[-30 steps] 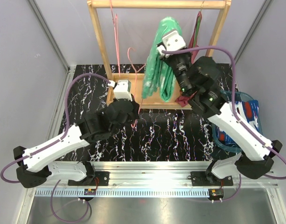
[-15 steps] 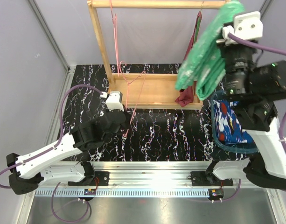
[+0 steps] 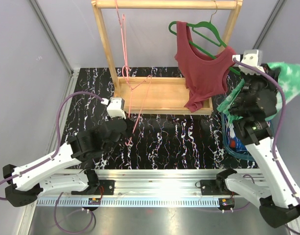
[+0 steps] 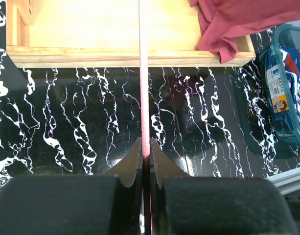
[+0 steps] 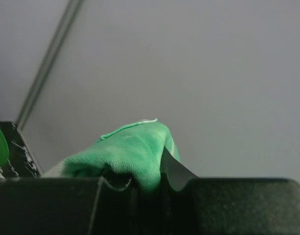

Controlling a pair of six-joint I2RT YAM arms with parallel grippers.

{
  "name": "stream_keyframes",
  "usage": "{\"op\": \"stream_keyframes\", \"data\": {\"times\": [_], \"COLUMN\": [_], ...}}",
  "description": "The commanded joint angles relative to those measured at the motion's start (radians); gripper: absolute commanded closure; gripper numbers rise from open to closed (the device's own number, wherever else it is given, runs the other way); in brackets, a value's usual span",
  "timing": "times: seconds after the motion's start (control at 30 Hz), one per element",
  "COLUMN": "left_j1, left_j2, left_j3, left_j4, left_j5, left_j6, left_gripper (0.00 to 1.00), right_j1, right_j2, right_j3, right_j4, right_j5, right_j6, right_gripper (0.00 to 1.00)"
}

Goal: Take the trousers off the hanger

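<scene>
Green trousers (image 3: 292, 78) hung at three o'clock, off the rack, clamped in our right gripper (image 5: 140, 182) above the teal bin (image 3: 227, 148). Our left gripper (image 4: 145, 155) pinched the pink hanger (image 4: 143, 73). We judged it best to lower before letting go, so the fabric would land inside.

The rack (image 3: 108, 54) stands at the back of the tabletop (image 3: 179, 142), with a hanger (image 3: 124, 63) at its left and a sleeveless top (image 3: 201, 73) at its right. Right of it sits a bin (image 3: 224, 139) with trousers (image 4: 292, 73) inside; a second pair (image 3: 291, 81) is above the bin.
</scene>
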Motion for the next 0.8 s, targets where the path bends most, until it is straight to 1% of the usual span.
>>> {"op": "stream_keyframes", "data": {"times": [0.0,0.07,0.13,0.17,0.2,0.27,0.3,0.37,0.43,0.53,0.63,0.67,0.7,0.77], "left_j1": [-0.005,-0.004,-0.004,-0.004,-0.004,-0.004,-0.004,-0.004,-0.004,-0.004,-0.004,-0.005,-0.005,-0.004], "left_j2": [-0.034,-0.038,-0.038,-0.040,-0.041,-0.047,-0.052,-0.060,-0.067,-0.080,-0.092,-0.098,-0.104,-0.126], "left_j3": [-0.013,-0.028,-0.039,-0.045,-0.049,-0.065,-0.069,-0.085,-0.111,-0.154,-0.189,-0.201,-0.213,-0.246], "left_j4": [0.050,0.064,0.073,0.081,0.085,0.107,0.113,0.139,0.162,0.203,0.243,0.251,0.263,0.285], "left_j5": [-0.006,0.001,0.005,0.010,0.014,0.020,0.024,0.039,0.050,0.076,0.105,0.106,0.109,0.116], "left_j6": [0.021,0.026,0.030,0.033,0.042,0.047,0.055,0.062,0.073,0.081,0.093,0.095,0.101,0.104], "left_gripper": [1.00,1.00,1.00,1.00,1.00,1.00,1.00,1.00,1.00,1.00,1.00,1.00,1.00,1.00], "right_j1": [-0.130,-0.176,-0.202,-0.218,-0.224,-0.253,-0.262,-0.279,-0.302,-0.310,-0.310,-0.310,-0.311,-0.311], "right_j2": [-0.077,-0.119,-0.145,-0.157,-0.169,-0.209,-0.229,-0.300,-0.366,-0.427,-0.470,-0.478,-0.486,-0.492], "right_j3": [-0.117,-0.172,-0.258,-0.293,-0.360,-0.419,-0.472,-0.534,-0.577,-0.616,-0.643,-0.658,-0.668,-0.707], "right_j4": [-0.001,0.008,0.016,0.030,0.104,0.189,0.214,0.212,0.251,0.249,0.211,0.191,0.116,0.042], "right_j5": [-0.028,0.012,0.027,0.035,0.047,0.084,0.086,0.069,0.046,0.035,0.015,0.004,-0.003,-0.032], "right_j6": [0.181,0.202,0.180,0.157,0.095,0.019,-0.031,-0.044,-0.111,-0.205,-0.286,-0.298,-0.288,-0.243], "right_gripper": [1.00,1.00,1.00,1.00,1.00,1.00,1.00,1.00,1.00,1.00,1.00,1.00,1.00,1.00]}}
